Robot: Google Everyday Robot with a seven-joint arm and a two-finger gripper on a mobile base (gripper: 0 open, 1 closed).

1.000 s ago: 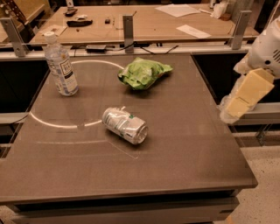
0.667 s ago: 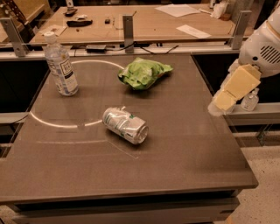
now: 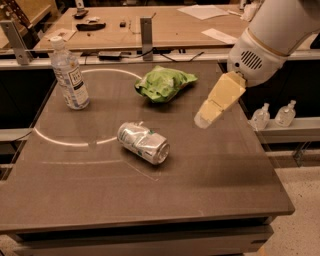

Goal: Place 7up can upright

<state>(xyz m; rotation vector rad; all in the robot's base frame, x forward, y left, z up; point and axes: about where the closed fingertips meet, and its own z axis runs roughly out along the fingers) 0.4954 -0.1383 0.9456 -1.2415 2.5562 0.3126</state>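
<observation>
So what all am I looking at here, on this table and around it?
table: 1, dark brown, centre of view
can: 1, silver with green, lying on its side mid-table
bottle: 1, clear with white label, upright at the table's far left
bag: 1, green, crumpled, far middle of the table
ring: 1, white curved line marked on the table's left half
small bottles: 2, clear, on a ledge right of the table
bench: 1, tan wood, behind the table
papers: 2, white, on the bench
arm: 1, white, upper right
end effector: 1, pale yellow, above the table's right side, right of the bag
</observation>
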